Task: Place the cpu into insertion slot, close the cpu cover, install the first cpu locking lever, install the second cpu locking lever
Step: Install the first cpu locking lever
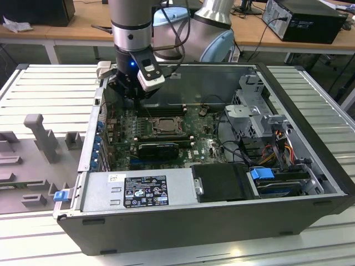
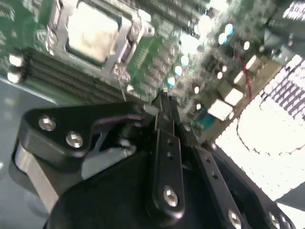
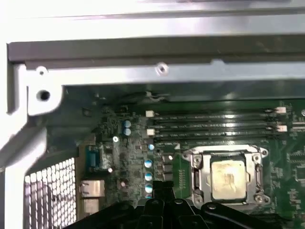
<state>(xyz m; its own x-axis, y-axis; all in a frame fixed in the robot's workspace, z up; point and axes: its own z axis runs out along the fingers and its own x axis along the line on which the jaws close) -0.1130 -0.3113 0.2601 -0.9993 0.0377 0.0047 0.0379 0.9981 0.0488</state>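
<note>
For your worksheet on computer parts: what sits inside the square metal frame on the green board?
A flat silver chip fills the window of the metal frame, which lies closed over it. The socket and its pins underneath are covered by the chip, so they cannot be seen.

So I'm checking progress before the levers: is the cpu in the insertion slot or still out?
In. The cpu lies flat inside the insertion slot, with the cpu cover framing it in both wrist views.

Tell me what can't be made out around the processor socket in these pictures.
- Locking levers: too small against the cover in the first wrist view, so their latching cannot be judged.
- Socket pins: hidden under the cpu.
- Socket's near edge: cut off by the gripper in that view.
- Exterior view: socket too small for detail.
</note>
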